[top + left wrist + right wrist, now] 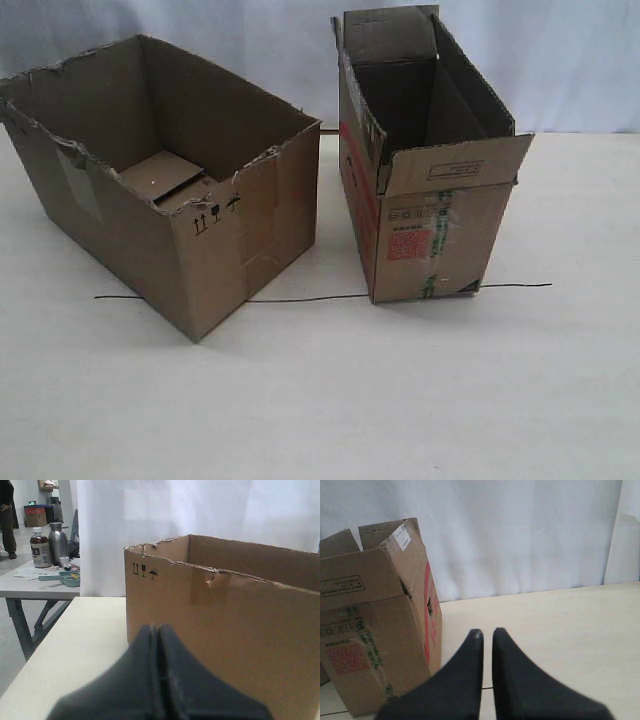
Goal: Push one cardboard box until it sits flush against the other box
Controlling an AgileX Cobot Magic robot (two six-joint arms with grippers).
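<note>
The left gripper [159, 628] is pointing at the long wall of the wide torn-rimmed cardboard box [225, 630], its jaws pressing together with nothing between them. The wall is standing just ahead of the tips; whether they are touching it cannot be told. The right gripper [486, 631] is hanging over the pale table [560, 630], jaws parted by a thin slit and gripping nothing. The narrower red-labelled other box [370, 645] is standing ahead of them and off to one side, apart. In the exterior view a gap is separating the two cartons, both sitting across a thin black line [300, 298].
</note>
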